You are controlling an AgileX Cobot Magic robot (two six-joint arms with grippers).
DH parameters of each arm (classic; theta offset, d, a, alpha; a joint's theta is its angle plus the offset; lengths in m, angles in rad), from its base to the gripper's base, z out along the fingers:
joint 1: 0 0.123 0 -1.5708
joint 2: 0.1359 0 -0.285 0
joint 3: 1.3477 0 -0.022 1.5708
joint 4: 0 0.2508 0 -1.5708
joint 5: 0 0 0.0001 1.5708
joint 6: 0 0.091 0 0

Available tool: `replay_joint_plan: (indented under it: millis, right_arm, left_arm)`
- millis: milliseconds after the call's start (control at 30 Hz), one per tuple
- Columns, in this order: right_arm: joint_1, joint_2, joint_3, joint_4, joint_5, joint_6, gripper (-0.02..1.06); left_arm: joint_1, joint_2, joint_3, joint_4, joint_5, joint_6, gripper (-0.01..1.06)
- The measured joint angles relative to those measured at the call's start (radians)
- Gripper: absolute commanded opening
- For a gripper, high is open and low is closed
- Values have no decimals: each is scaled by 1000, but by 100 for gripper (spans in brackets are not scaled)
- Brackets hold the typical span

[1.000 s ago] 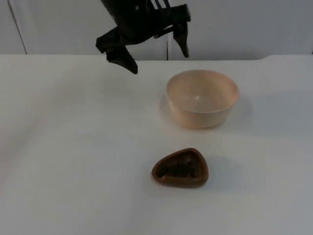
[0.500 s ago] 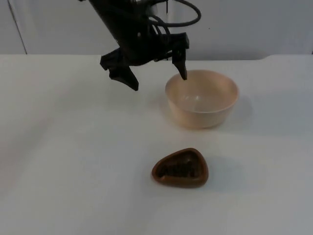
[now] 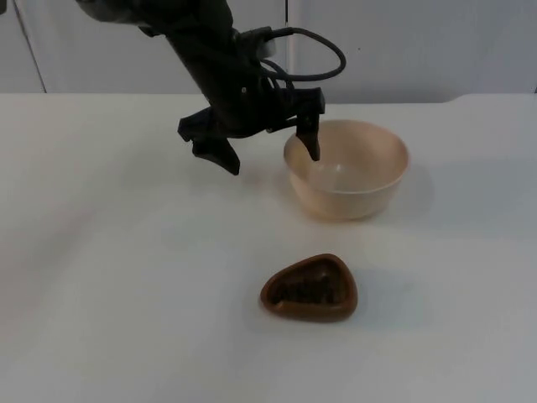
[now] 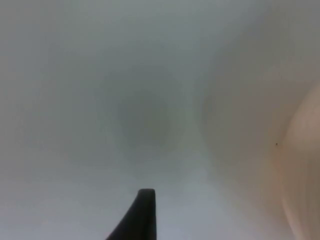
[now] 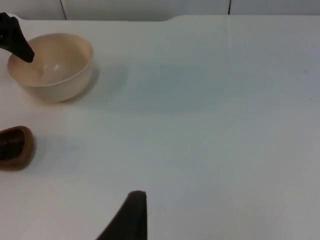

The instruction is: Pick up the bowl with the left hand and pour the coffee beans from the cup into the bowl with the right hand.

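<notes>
Smooth round cream plastic bowl (image 3: 346, 169) sits upright at table centre-right, mouth up. Glossy brown teardrop-shaped cup (image 3: 309, 290) of dark coffee beans (image 3: 309, 288) lies nearer, long axis left-right. Left gripper (image 3: 268, 155) spread wide, one finger over the bowl's left rim. Right gripper (image 5: 131, 210): fingers' state cannot be told.
</notes>
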Motion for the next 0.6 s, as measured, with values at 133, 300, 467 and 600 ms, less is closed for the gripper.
replay_joint_plan:
  millis: [133,300,467,600]
  right_arm:
    - [0,0,0,0,0,0,105]
    - [0,0,0,0,0,0,105]
    - [0,0,0,0,0,0,105]
    - [0,0,0,0,0,0,105]
  left_arm:
    - [0,0,0,0,-1,2,83]
    - [0,0,0,0,-7,14,82]
    - [-18,0,0,0,-15,28,82]
    - [-31,0,0,0,-20,32,73]
